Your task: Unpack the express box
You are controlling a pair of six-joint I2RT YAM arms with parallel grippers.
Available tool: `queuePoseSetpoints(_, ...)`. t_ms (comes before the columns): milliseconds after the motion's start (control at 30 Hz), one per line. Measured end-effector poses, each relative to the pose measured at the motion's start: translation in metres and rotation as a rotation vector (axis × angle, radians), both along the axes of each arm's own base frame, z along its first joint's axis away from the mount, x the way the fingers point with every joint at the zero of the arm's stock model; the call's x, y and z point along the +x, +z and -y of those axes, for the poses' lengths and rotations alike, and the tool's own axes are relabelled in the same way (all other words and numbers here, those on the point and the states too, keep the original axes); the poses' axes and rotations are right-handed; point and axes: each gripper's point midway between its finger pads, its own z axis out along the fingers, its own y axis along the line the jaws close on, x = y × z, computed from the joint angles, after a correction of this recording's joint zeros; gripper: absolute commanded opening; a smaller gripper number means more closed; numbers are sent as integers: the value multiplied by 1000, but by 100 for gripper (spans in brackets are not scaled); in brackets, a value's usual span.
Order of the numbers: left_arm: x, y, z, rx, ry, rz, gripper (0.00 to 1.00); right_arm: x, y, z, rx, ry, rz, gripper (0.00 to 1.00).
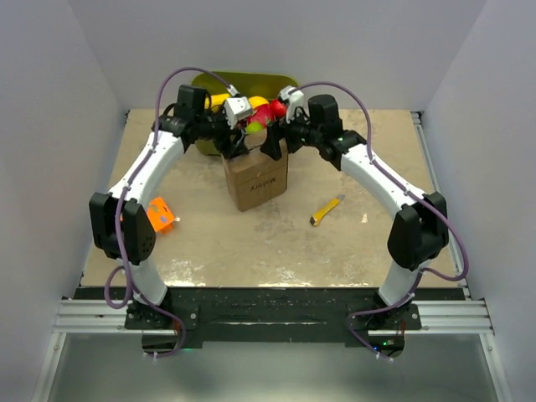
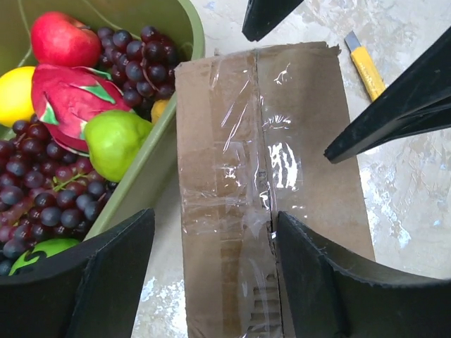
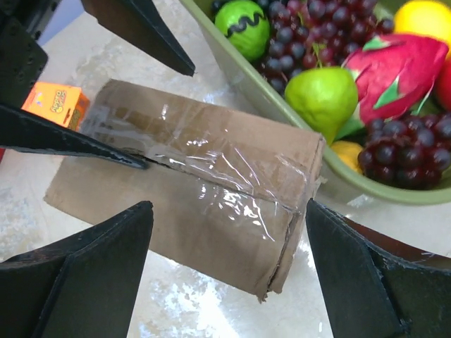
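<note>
Plainly, the left hand hangs over the top of the express box with its fingers spread wide, pinching nothing. The right hand faces it from the other side, likewise spread and holding nothing. Each hand's tips show in the other's wrist view, close over the taped seam, and one left tip seems to sit right on the seam line.

The box stands near the middle of the table, hard beside the olive-green bin; I cannot tell whether they touch.

Several things could go wrong, in my judgement:
- The two hands crowd the same small top and could knock fingers together.
- The glossy tape gives a tip little purchase, so it could skid off.
- A sideways pull on a flap could tip the box against the bin or shove it along the table, since nothing grips its sides.
- Whether the tape is cut through I cannot tell; if not, prying may only crush the cardboard.

By count:
- Two hands, one box and one bin.
- One yellow knife, well apart from the box, and one orange package.
- In the bin: one red apple, one lemon, one dragon fruit, one green pear and one round green fruit.
- Grapes in several bunches, too tangled to count.
</note>
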Motion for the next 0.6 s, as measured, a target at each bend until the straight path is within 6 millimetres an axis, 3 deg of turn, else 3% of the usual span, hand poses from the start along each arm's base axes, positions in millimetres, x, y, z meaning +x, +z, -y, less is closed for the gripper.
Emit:
queuePoseSetpoints(167,-6,-4,10,35,-25,54,68,-6,-24,6,-19,-27,-80,91)
queuePoseSetpoints(400,-5,-1,21,136,23,258,55,-6,-28,8,-9,-39,-102,90)
queuePoseSetpoints(500,-2,-6,22,185,32,296,44,-5,-28,7,-6,-40,-98,90)
queuePoseSetpoints(600,-3,-9,23,216,16,314,25,-3,-28,7,3,-44,-87,90)
